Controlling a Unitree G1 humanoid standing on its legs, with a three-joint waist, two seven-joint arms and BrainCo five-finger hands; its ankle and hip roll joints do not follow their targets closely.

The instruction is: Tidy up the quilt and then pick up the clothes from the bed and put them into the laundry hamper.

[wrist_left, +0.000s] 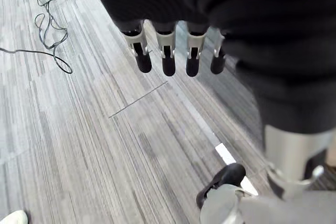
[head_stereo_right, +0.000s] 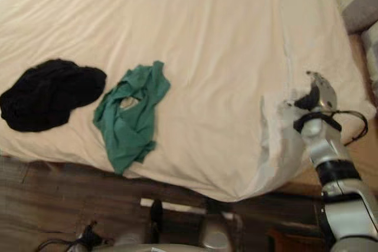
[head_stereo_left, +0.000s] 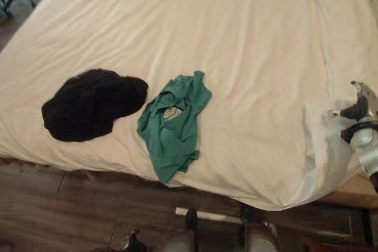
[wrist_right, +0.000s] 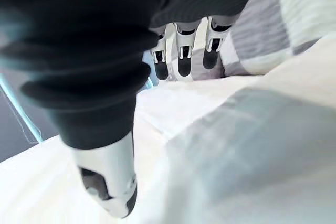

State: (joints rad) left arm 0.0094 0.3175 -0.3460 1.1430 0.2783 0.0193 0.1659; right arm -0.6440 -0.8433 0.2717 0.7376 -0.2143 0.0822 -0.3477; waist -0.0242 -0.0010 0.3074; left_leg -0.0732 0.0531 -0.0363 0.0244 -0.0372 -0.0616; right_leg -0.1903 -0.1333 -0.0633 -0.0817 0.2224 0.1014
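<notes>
Quilt (head_stereo_left: 236,39) spread across the bed — broad open room at its middle.
Black clothes (head_stereo_left: 91,103) and green clothes (head_stereo_left: 174,123) lie near the front edge; right hand (head_stereo_right: 316,100), fingers straight, moves above the quilt's front-right corner — left hand (wrist_left: 173,51) relaxed, empty.

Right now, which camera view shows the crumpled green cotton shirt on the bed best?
The left eye view: the crumpled green cotton shirt lies near the middle, whole, beside the black garment. The right eye view shows it whole too, further left. The wrist views show floor and bedding.
</notes>
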